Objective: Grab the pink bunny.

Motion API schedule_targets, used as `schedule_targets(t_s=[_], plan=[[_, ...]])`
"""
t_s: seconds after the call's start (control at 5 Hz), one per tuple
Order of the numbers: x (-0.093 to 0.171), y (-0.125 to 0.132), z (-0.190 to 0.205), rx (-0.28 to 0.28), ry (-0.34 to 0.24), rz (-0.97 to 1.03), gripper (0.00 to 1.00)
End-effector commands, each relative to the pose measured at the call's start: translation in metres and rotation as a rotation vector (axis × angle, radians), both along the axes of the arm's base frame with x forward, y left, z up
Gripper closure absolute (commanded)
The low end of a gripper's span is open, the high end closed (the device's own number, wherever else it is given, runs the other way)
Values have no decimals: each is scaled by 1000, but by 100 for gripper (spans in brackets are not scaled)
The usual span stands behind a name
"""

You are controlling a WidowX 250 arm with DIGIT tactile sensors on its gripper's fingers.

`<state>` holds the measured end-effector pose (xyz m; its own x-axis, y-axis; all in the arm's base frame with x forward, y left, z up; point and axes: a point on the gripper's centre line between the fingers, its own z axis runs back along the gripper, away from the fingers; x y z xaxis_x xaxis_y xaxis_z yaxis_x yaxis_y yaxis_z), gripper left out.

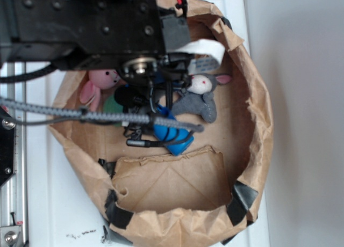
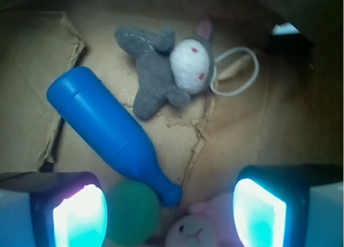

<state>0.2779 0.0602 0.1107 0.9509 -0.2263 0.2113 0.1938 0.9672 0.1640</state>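
Note:
The pink bunny [image 1: 99, 85] lies at the back left of the paper bag's floor, partly under the arm. In the wrist view its pale face [image 2: 192, 232] shows at the bottom edge, between my two fingers and nearer the right one [image 2: 258, 216]. My gripper [image 2: 169, 217] is open and hangs above the bunny and a green ball [image 2: 131, 212], which sits beside the left finger [image 2: 80, 217]. Nothing is held. In the exterior view the arm hides the jaws.
A blue bottle [image 2: 107, 129] lies diagonally, its neck touching the ball. A grey plush animal [image 2: 161, 70] with a white face and white loop lies farther on. The brown bag walls [image 1: 258, 123] ring everything; a folded flap [image 1: 172, 177] lies in front.

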Motion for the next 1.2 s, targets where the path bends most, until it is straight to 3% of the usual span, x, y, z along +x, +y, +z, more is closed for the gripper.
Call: schedule_targets(t_s=[0.0, 0.2, 0.4, 0.6, 1.0], plan=[[31, 24, -22, 73, 58, 139, 0], [25, 37, -23, 43, 126, 386, 0], [12, 49, -24, -91, 183, 629, 0], [-7, 51, -28, -139, 200, 795, 0], [-33, 41, -51, -55, 163, 996, 0]])
